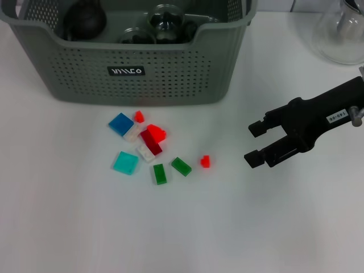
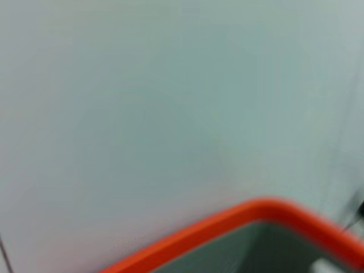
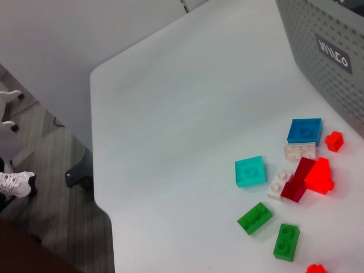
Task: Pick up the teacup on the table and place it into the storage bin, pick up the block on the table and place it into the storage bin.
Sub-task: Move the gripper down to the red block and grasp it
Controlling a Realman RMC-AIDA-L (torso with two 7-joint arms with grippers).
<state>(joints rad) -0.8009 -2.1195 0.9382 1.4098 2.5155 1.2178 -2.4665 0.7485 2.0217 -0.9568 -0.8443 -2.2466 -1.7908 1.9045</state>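
The grey-green storage bin (image 1: 74, 74) stands at the back of the table, its black label facing me; it also shows in the right wrist view (image 3: 318, 74). Dark and glass rounded vessels (image 1: 165, 20) lie inside it. No teacup shows on the table. Several blocks lie scattered in front of the bin: blue (image 1: 120, 124), teal (image 1: 125, 162), green (image 1: 181, 166) and a small red one (image 1: 205, 161). My right gripper (image 1: 252, 144) hovers open and empty, just right of the small red block. The blue block (image 3: 304, 130) and the teal block (image 3: 250, 171) also appear in the right wrist view.
A clear glass flask (image 1: 341, 34) stands at the back right corner. In the right wrist view the table edge (image 3: 99, 170) drops to the floor beyond the blocks. The left wrist view holds only a pale surface and an orange rim (image 2: 256, 210).
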